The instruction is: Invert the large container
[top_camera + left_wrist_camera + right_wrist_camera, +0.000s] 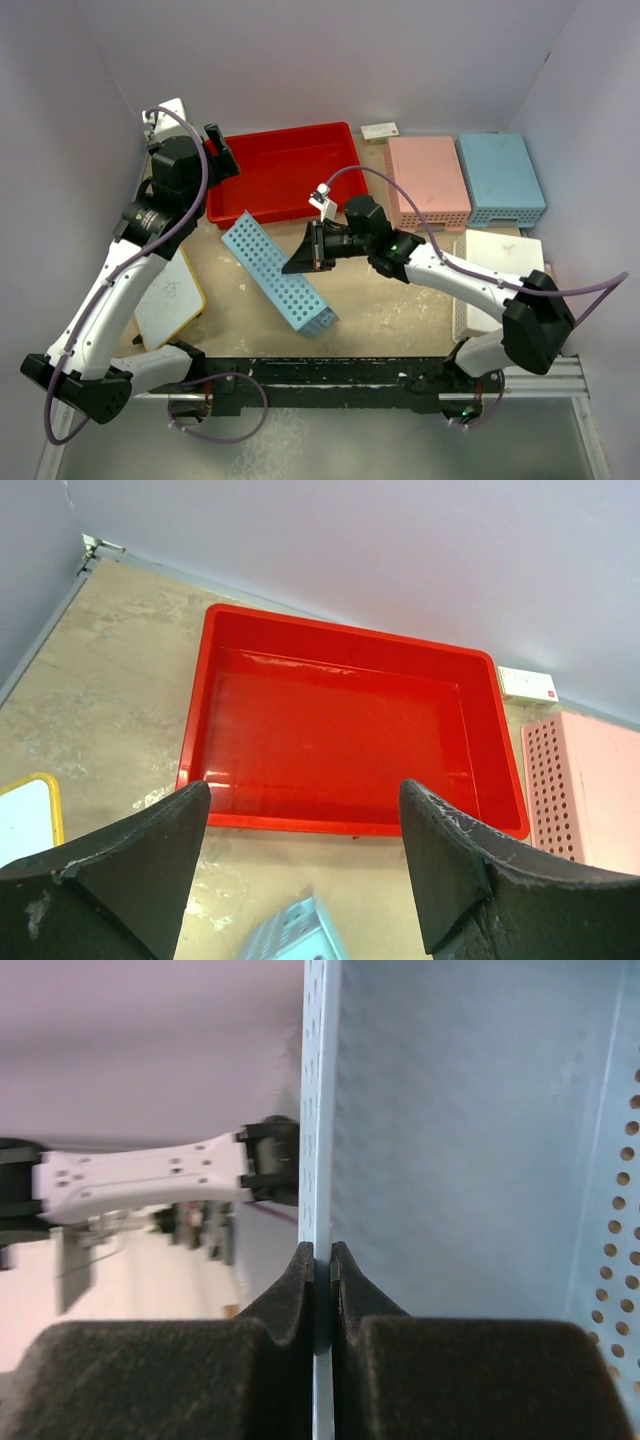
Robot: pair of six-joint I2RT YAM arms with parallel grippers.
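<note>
right hand [322,1260] tight on blue basket [450,1160]

Ahead of the left gripper [302,790], the tray is glossy, smooth red plastic. Between the right gripper [321,1258]'s grainy black pads [470,1380], the light-blue perforated basket [450,1160] is matt plastic.

No legible text or numbers

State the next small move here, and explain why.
Probably the right gripper, jaws shut on the light-blue basket, should finish tipping that basket over onto the table and let go: it is tilted up in front of the red tray, while the open left gripper hovers by the upright tray.
</note>
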